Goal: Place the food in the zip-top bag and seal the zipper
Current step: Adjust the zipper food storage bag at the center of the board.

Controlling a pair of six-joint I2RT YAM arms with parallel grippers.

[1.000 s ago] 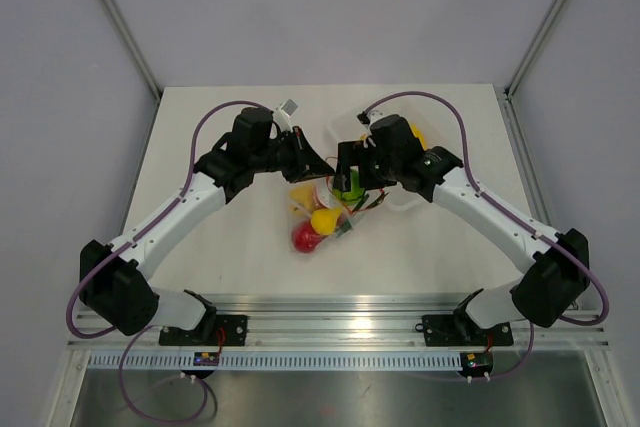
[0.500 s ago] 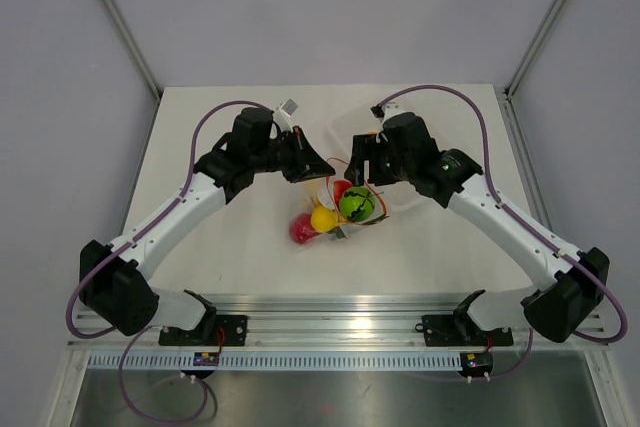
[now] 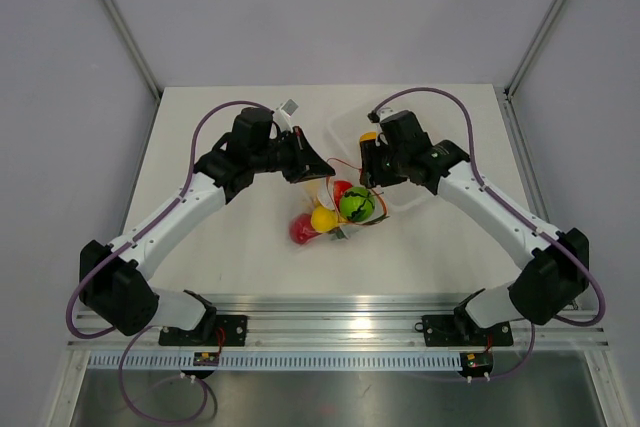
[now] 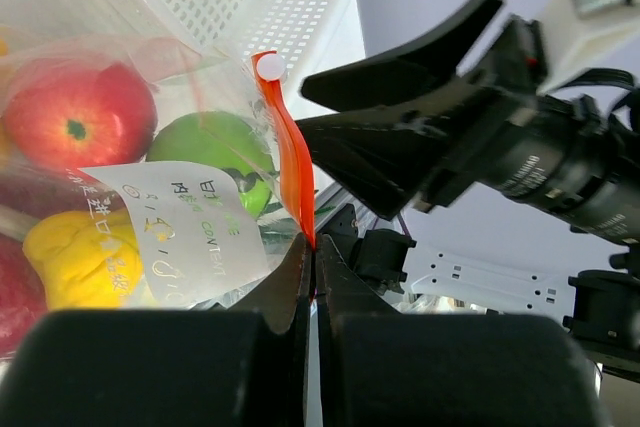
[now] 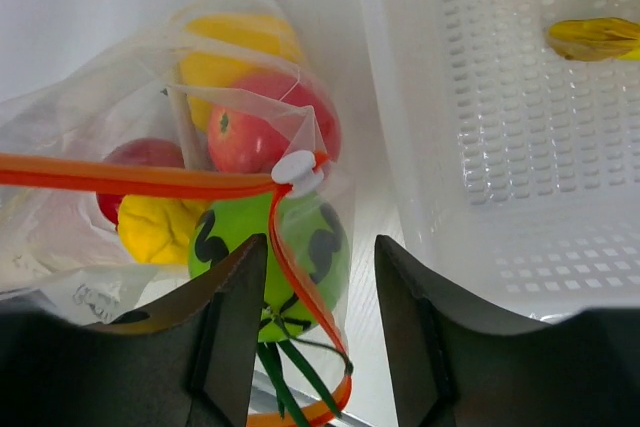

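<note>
My right claw has backed toward the tray, fingers apart, empty; the zipper runs from beneath it to my left claw, seemingly pinched there.

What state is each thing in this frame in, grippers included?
zip-top bag: food inside.
zipper: not sealed, strips apart past the slider.
left gripper: shut on the zipper's end.
right gripper: open above the bag.
tray: holds two loose pieces.

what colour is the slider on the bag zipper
The slider is white; clearest in right wrist view.
</note>
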